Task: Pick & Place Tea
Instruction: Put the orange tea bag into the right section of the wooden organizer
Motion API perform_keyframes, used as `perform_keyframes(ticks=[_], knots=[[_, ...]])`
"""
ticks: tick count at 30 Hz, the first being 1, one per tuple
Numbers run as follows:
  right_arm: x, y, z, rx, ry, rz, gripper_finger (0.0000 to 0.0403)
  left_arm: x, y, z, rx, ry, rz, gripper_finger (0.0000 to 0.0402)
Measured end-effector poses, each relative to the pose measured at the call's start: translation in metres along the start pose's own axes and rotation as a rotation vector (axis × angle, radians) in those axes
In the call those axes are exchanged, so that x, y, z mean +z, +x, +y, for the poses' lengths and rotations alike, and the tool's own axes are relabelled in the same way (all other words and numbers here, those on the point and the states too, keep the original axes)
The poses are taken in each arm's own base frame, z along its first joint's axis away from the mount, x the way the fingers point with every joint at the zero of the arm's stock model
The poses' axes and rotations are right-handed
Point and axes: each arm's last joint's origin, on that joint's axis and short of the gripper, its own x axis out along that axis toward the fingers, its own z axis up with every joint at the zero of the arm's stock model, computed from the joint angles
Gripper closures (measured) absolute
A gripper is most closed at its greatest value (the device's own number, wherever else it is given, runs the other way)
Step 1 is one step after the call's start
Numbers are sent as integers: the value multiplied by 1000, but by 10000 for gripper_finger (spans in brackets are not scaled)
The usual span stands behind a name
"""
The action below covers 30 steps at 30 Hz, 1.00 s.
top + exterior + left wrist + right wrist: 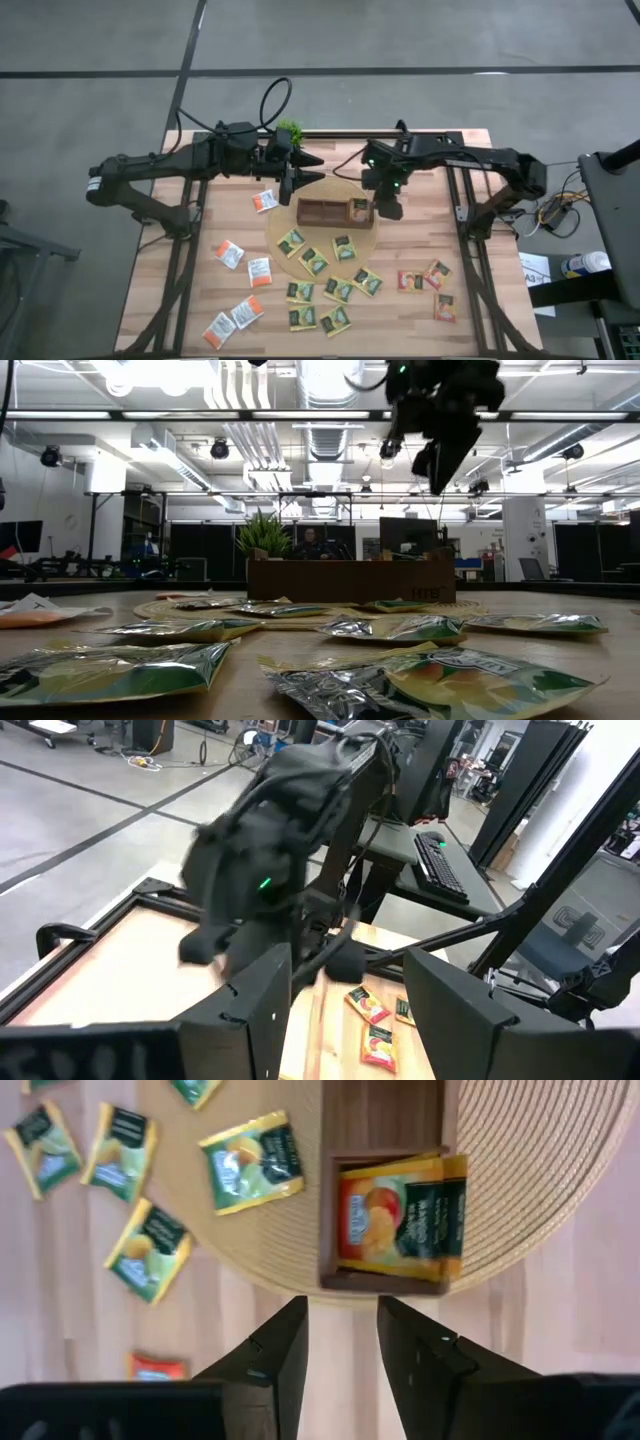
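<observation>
I'm seeing my right gripper (pixel 342 1342) hanging released, empty, just above the tray (pixel 383 1280)'s end compartment, where red-orange sachets with dark labels are lying; my left gripper (pixel 291 172) is waiting spread beside the tray.

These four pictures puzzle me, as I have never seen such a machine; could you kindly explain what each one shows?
Two dark robot arms work at a wooden table. One camera looks straight down, one sits at table height, and one rides on each wrist. Tea sachets lie scattered around a round woven mat carrying a brown tray. The right gripper, open and empty, hovers by the tray's end compartment, where sachets lie. The left gripper waits open near a small plant.
</observation>
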Motion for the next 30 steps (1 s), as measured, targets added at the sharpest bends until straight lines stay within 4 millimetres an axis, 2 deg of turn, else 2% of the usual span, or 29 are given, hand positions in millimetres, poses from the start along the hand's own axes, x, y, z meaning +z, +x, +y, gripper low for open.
perform_keyframes(ticks=[6,14,18,30], knots=[[-27,-11,33,24,36,-98,293,0,0,0,-1,0,1,213],[-68,-1,75,109,143,-139,292,0,0,0,-3,0,4,213],[-85,4,95,93,186,-125,296,0,0,0,-3,0,5,213],[-113,16,145,75,346,-68,298,-9,0,-4,-9,4,76,213]])
